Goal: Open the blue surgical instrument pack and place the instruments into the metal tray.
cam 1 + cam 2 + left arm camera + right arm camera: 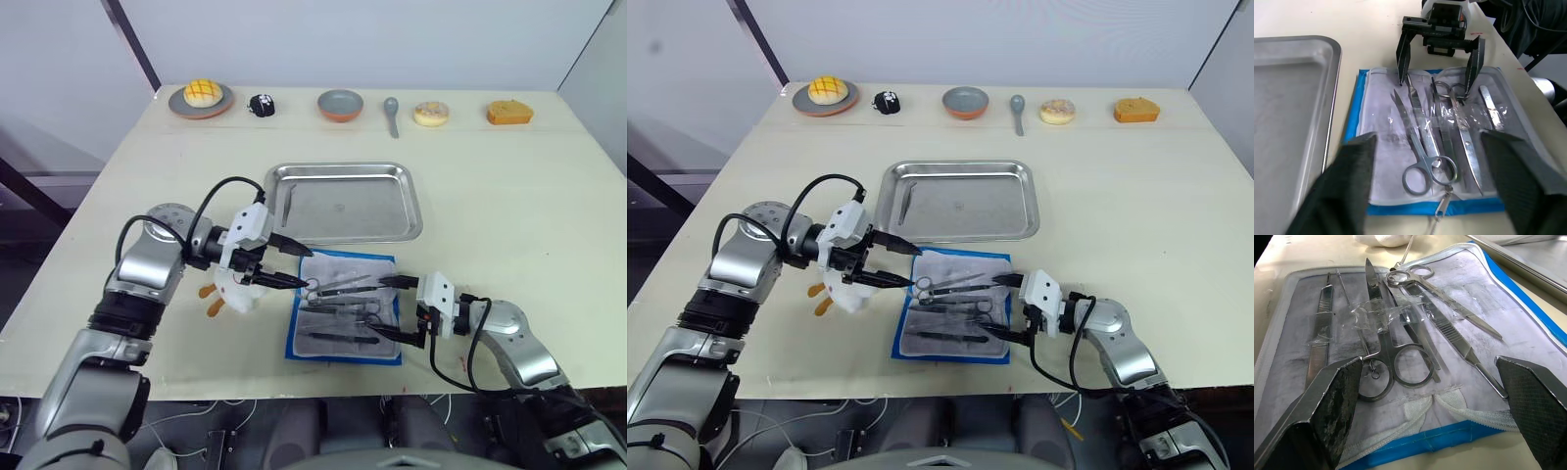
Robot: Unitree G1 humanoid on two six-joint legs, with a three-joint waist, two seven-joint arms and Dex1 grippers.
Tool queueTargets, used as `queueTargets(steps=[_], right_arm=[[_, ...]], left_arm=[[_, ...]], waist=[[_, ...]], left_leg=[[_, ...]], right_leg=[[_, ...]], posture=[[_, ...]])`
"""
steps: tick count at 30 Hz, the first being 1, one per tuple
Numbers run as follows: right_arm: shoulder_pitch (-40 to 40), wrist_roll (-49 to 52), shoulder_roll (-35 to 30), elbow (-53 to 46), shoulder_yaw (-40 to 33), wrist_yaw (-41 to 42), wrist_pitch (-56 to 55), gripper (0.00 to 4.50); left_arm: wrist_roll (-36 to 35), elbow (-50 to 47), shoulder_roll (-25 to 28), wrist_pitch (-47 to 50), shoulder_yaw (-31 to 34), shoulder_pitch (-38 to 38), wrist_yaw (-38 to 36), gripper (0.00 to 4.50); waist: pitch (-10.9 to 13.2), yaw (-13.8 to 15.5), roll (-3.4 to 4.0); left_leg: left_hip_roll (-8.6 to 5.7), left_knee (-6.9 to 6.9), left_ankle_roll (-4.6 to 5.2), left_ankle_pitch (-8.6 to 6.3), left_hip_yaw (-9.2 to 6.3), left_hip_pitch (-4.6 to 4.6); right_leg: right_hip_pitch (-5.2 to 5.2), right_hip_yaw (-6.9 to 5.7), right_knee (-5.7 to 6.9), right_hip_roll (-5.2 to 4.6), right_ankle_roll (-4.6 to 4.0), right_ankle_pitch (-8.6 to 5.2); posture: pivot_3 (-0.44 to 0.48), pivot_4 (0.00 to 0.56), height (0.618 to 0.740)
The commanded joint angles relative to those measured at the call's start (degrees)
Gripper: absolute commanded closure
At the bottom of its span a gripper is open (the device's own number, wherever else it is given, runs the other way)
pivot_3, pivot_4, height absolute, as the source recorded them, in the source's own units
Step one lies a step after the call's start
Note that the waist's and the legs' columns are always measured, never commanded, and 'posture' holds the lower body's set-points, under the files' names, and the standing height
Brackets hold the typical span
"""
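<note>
Nearest the camera, the blue surgical instrument pack (345,308) lies unzipped and flat at the table's near edge, its pale lining up and its long axis running from the near edge toward the metal tray (345,202), which sits just beyond it. The instruments (1400,328) lie on the lining side by side, mostly crosswise to that axis: in the right wrist view two ring-handled scissors (1422,156) point opposite ways, with forceps, a flat handle and a thin probe beside them, some held under clear strips. The right gripper (400,307) hovers at the pack's right edge with its jaws spread wide over the tools, holding nothing. The left gripper (294,261) reaches in from the pack's left side, jaws also wide and empty, its lower fingertip near a scissor ring. One slim instrument (289,203) already lies in the tray near its left end, pointing roughly toward the pack.
</note>
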Motion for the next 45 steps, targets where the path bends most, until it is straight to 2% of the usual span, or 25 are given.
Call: queueTargets(steps=[1,9,19,32,37,38,40,45], right_arm=[[2.6,-3.1,-0.9,5.5,2.0,-0.5,3.1,0.0],[2.7,-3.3,-0.6,5.7,2.1,-1.0,3.0,0.0],[3.1,-3.3,-0.7,5.1,2.2,-1.3,3.3,0.0],[3.2,-3.5,-0.9,4.9,2.2,-1.6,3.1,0.0],[3.5,-3.5,-0.8,4.6,2.2,-1.9,3.1,0.0],[3.5,-3.4,-0.8,4.6,2.3,-1.9,3.1,0.0],[3.5,-3.4,-0.8,4.6,2.3,-2.0,3.1,0.0],[3.5,-3.4,-0.5,4.6,2.4,-2.3,3.1,0.0]], left_arm=[[3.9,1.3,-2.6,-3.2,-1.6,-0.3,2.1,1.71],[8.4,5.3,-7.5,-5.1,-2.5,-0.2,6.4,1.71],[11.7,13.7,-9.5,-10.8,-3.0,-2.5,6.7,1.71],[13.9,17.5,-12.1,-14.6,-3.8,-2.8,7.8,1.71],[15.0,17.3,-11.0,-14.0,-4.8,-2.3,6.5,3.22],[15.1,17.3,-10.8,-13.9,-4.9,-2.1,6.2,3.81],[15.2,17.5,-10.7,-13.7,-4.9,-1.9,5.8,4.47],[15.6,18.1,-11.0,-14.1,-4.8,-1.6,6.4,4.47]], waist=[[0.0,0.0,0.0],[0.0,0.0,-0.01],[0.0,0.0,-0.01],[-0.1,0.0,-0.02],[-0.1,0.0,-0.01],[-0.2,0.0,0.01],[-0.2,0.0,0.02],[-0.2,0.0,0.02]], left_leg=[[0.0,0.0,0.0,0.0,0.0,0.0],[0.0,0.01,0.0,0.0,-0.01,0.0],[-0.01,0.02,0.0,0.0,-0.03,0.0],[-0.02,0.02,0.0,0.0,-0.03,0.02],[-0.02,0.02,0.0,0.0,-0.04,0.02],[-0.02,0.02,0.0,0.0,-0.03,0.03],[-0.02,0.02,0.0,0.0,-0.04,0.04],[-0.02,0.02,0.01,0.0,-0.04,0.05]], right_leg=[[0.0,0.01,0.0,0.0,0.0,0.0],[0.0,0.0,0.0,0.0,0.0,0.0],[0.01,-0.02,0.02,0.0,0.0,0.01],[0.03,-0.03,0.02,0.0,0.0,0.01],[0.04,-0.03,0.03,0.0,0.0,0.01],[0.04,-0.03,0.03,0.0,0.0,0.01],[0.05,-0.03,0.03,0.0,0.0,0.01],[0.06,-0.03,0.03,0.0,0.0,0.01]], posture=[[0.0,0.15,0.732],[0.0,0.15,0.732],[0.0,0.15,0.732],[0.0,0.15,0.732],[0.0,0.15,0.732],[0.0,0.15,0.732],[0.0,0.15,0.732],[0.0,0.15,0.732]])
